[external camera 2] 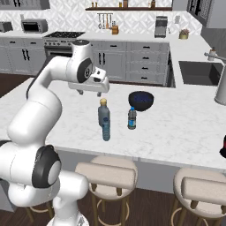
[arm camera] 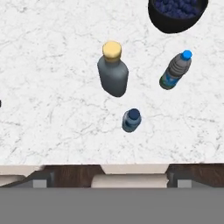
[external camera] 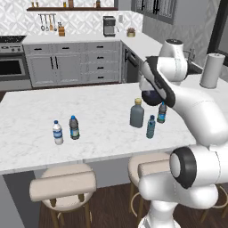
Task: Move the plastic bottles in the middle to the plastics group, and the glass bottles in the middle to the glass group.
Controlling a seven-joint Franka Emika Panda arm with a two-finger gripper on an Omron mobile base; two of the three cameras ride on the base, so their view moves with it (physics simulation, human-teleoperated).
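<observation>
Three bottles stand mid-counter. The glass bottle (external camera: 137,114) (external camera 2: 103,113) (arm camera: 113,74) is broad and grey-blue with a tan stopper. Just in front of it is the slim translucent blue plastic bottle (external camera: 151,127) (external camera 2: 106,129) (arm camera: 131,120). The dark plastic bottle with a blue label (external camera: 162,112) (external camera 2: 132,118) (arm camera: 176,71) stands to its right. The plastics group sits further left: a clear-white bottle (external camera: 58,132) and a dark bottle with a teal label (external camera: 74,128). My gripper (external camera 2: 89,92) hovers above and in front of the glass bottle, looking open and holding nothing.
A dark bowl (external camera 2: 141,100) (arm camera: 177,13) sits behind the middle bottles. A paper towel roll (external camera: 212,70) stands at the far right, near a sink (external camera 2: 201,73) and faucet (external camera 2: 219,84). Stools (external camera: 64,185) line the counter's front edge. A dark object (external camera 2: 223,148) shows at the right edge.
</observation>
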